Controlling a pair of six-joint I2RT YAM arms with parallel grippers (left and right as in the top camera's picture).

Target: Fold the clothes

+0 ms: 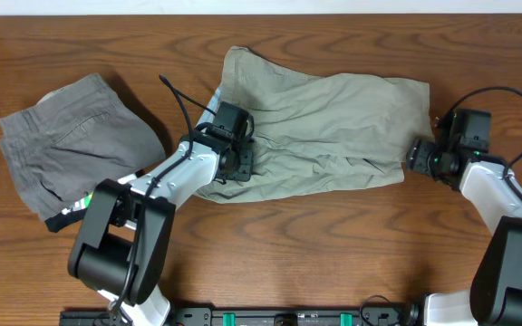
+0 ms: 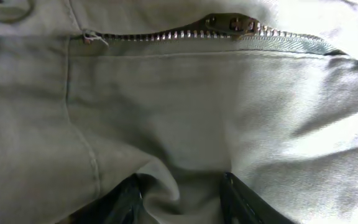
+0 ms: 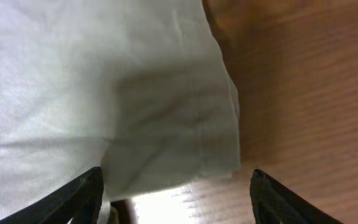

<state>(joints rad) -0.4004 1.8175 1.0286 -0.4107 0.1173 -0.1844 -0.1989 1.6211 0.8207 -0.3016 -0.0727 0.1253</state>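
Overhead view. The clothes (image 1: 333,118), a wrinkled pair of pale khaki-green shorts, lay spread across the middle of the wooden table (image 1: 333,263), long side running left to right. A second, darker grey pair of shorts (image 1: 71,145) lay folded near the table's left end, apart from the khaki pair.

The left gripper (image 1: 240,166) pressed down on the left end of the clothes, close to their near edge. The right gripper (image 1: 417,156) stood at the opposite end, at the near right corner of the cloth, where fabric met bare wood.

Left wrist view. The left gripper's two dark fingers (image 2: 120,202) had drawn part-way together, and a raised fold of khaki cloth stood loose in the gap between them, so the pincer was not clamping the clothes. Above the fold the fabric lay fairly flat, and a metal zipper (image 2: 229,28) ran across the top of the view, with a stitched seam just beneath it.

Right wrist view. The right gripper's fingers (image 3: 82,196) stood wide apart and clamped nothing. The hemmed corner (image 3: 222,155) of the clothes reached down between them, lying flat on the table. The left finger was over cloth and the right finger over bare wood. Whether the fingertips touched the table could not be told.
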